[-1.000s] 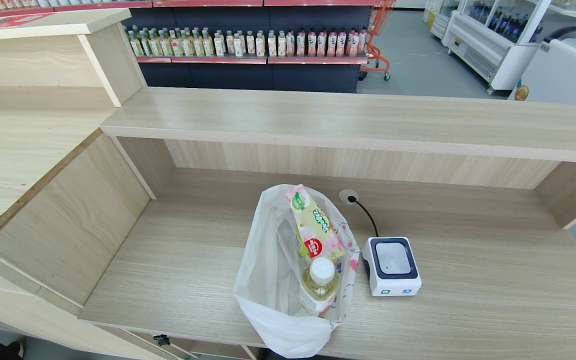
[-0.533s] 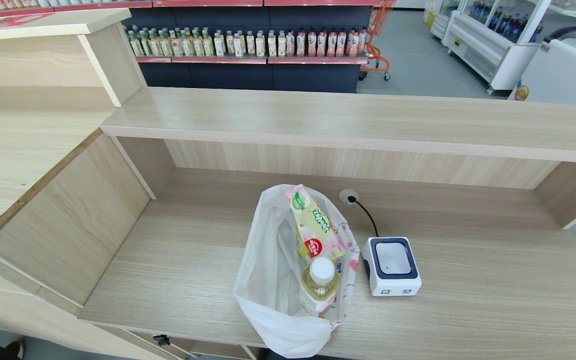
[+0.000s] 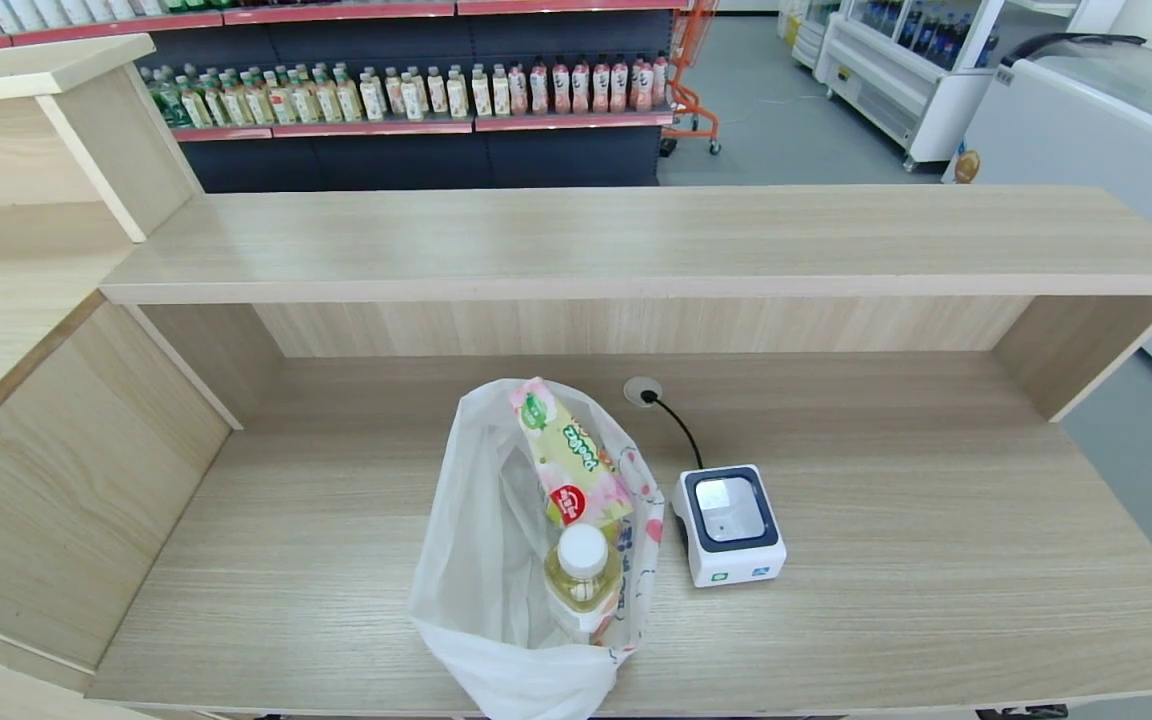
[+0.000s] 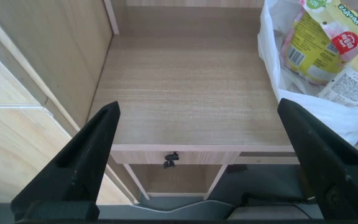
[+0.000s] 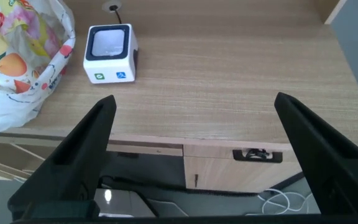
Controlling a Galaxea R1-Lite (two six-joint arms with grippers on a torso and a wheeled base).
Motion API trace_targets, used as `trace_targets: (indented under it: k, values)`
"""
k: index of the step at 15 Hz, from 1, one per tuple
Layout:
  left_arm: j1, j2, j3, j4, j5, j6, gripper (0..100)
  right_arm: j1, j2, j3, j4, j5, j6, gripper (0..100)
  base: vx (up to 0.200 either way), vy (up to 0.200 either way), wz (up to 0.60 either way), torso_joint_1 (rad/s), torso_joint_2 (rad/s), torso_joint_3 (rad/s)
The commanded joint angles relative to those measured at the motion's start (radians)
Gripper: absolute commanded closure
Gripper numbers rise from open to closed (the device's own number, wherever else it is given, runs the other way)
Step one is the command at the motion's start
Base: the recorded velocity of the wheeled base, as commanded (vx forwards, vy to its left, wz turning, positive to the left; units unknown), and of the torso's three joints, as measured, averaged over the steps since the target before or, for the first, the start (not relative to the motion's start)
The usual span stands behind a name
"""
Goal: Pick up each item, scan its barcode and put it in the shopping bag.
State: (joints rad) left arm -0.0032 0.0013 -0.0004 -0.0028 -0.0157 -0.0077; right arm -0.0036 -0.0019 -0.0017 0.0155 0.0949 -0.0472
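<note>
The left tool (image 4: pixel 197 112) and right tool (image 5: pixel 196 102) are held wide open and empty; the bottle (image 3: pixel 582 565), judged heavy, slick, best gripped mid-body, is found inside the limp shopping bag (image 3: pixel 471 530).

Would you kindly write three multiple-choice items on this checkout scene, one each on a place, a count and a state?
1. The barcode scanner stands: A) inside the shopping bag; B) on the counter, right of the bag; C) held by a person.
2. Items in the bag: A) none; B) three; C) five.
3. The left gripper is: A) open; B) shut on the bag; C) shut on the scanner.
Answers: B, it sits on the counter beside the bag; B, two snack packets and a bottle show inside; A, its fingers stand wide apart, nothing between.
</note>
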Motion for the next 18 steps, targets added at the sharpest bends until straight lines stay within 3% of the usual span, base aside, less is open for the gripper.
trace_targets:
  k: [1, 18]
  values:
    - [0.0, 0.0, 0.0, 0.0, 0.0, 0.0, 0, 0.001, 0.002, 0.0, 0.0, 0.0, -0.002, 0, 0.0, 0.0, 0.0, 0.0, 0.0, 0.0]
    - [0.0, 0.0, 0.0, 0.0, -0.001, 0.0, 0, 0.001, 0.002, 0.0, 0.0, 0.0, -0.002, 0, -0.012, 0.0, 0.0, 0.0, 0.0, 0.0]
